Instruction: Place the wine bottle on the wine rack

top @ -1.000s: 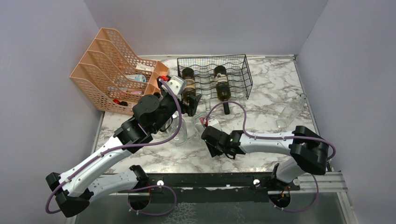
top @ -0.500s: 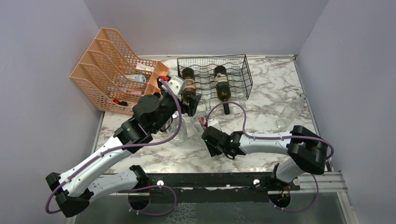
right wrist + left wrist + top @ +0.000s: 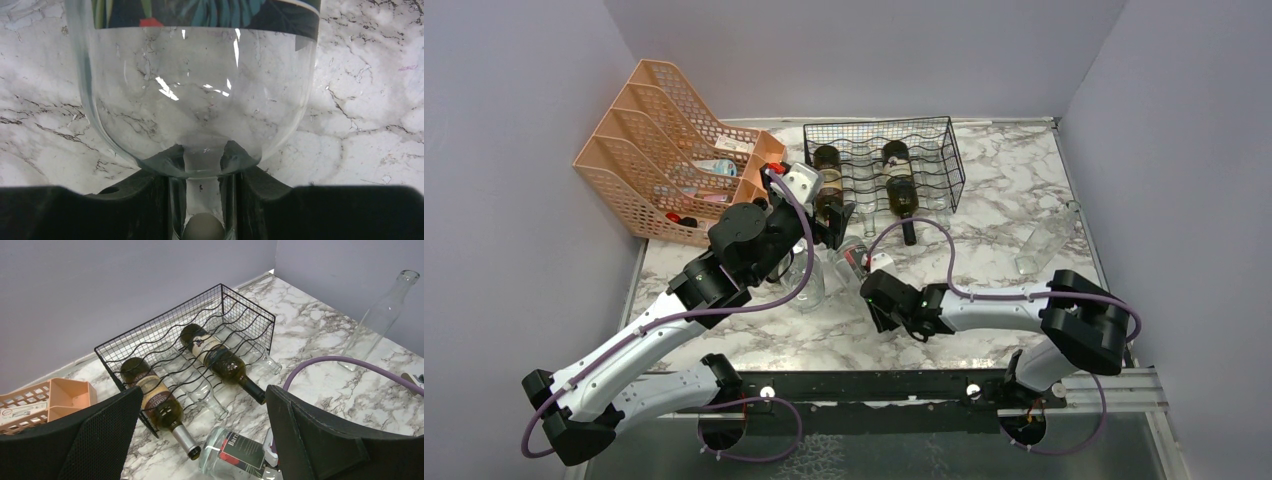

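The black wire wine rack [image 3: 921,135] stands at the back of the table and holds two dark bottles [image 3: 828,187] lying flat; it also shows in the left wrist view [image 3: 159,327]. My right gripper [image 3: 877,290] is shut on the neck of a clear wine bottle [image 3: 851,257] with a dark label. The bottle lies roughly level just in front of the rack, base toward it. In the right wrist view the clear bottle [image 3: 200,90] fills the frame, its neck between the gripper's [image 3: 202,200] jaws. My left gripper [image 3: 205,405] is open and empty above that bottle [image 3: 235,452].
A peach-orange mesh file organizer [image 3: 664,150] stands at the back left. An empty clear bottle [image 3: 1046,238] stands near the right wall. Another clear glass vessel [image 3: 806,282] sits under my left arm. A clear bottle [image 3: 202,390] also lies in the rack.
My right gripper has shifted slightly and the clear bottle's base has swung a little toward the rack. The left arm has not moved.
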Available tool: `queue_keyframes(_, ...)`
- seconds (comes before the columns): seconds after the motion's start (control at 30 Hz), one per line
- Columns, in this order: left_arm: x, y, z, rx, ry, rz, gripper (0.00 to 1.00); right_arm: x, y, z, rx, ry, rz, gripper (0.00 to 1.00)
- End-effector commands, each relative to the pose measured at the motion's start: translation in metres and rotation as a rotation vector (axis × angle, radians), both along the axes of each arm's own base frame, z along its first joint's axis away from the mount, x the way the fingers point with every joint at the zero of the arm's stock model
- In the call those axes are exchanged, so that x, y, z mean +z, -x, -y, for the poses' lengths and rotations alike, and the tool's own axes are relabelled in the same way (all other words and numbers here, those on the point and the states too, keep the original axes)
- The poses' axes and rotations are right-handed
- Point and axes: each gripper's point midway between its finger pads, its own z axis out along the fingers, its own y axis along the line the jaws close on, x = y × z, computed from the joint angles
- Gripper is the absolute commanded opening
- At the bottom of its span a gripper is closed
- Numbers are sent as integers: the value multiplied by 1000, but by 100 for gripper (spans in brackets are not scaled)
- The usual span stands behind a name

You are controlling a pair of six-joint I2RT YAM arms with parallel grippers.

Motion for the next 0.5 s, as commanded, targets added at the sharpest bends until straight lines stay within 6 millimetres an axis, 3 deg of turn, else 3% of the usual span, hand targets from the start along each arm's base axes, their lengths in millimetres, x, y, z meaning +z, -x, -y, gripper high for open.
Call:
queue_keyframes(0.0,21,2,-7,21,35,35,99,-4,-11,2,-28,-9,32,36)
queue_keyframes(0.2,21,2,-8,21,33,32,99,2,-17,3,-19,-14,72,2)
queue_keyframes(0.47,24,3,-10,24,37,35,99,29,-25,-6,54,-126,195,1)
